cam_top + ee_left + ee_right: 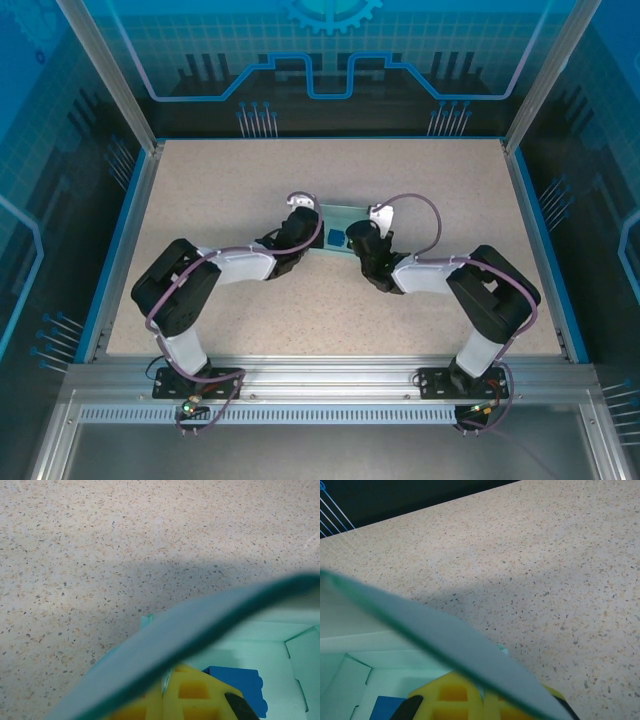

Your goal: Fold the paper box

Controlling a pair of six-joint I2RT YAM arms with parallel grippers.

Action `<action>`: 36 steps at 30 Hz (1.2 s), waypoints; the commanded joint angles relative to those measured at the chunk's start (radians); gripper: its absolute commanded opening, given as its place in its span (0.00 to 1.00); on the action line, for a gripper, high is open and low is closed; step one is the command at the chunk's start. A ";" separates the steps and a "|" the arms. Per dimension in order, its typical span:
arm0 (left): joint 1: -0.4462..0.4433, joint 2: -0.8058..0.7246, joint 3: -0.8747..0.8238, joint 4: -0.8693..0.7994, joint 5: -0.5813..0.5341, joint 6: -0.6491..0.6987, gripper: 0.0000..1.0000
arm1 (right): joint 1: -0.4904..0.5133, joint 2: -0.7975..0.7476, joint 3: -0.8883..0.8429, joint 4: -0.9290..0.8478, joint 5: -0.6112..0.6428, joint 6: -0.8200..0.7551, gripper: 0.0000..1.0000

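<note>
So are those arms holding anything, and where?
Yes, the paper box: the left gripper is shut on its left side flap, the right gripper on its right side flap.

The tabletop (220, 180) is pale beige, speckled with dark and orange flecks; a thin blue strip (330, 139) borders its far edge and runs down its left and right edges; a small dark blue cube (335, 238) sits near its middle, about midway between the left and right edges; an aluminium rail (320, 378) lies along the near edge; translucent blue panels (330, 60) printed with line patterns stand beyond the far edge and both sides.
</note>
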 commanded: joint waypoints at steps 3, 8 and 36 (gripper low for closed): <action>0.001 -0.025 -0.070 -0.013 -0.044 0.015 0.00 | 0.036 -0.006 -0.072 -0.001 0.053 0.069 0.03; 0.004 -0.038 -0.116 0.020 -0.072 0.044 0.00 | 0.047 -0.003 -0.101 0.023 0.053 0.066 0.03; 0.009 -0.044 -0.245 0.178 -0.090 0.077 0.00 | 0.126 0.039 -0.176 0.011 0.106 0.194 0.00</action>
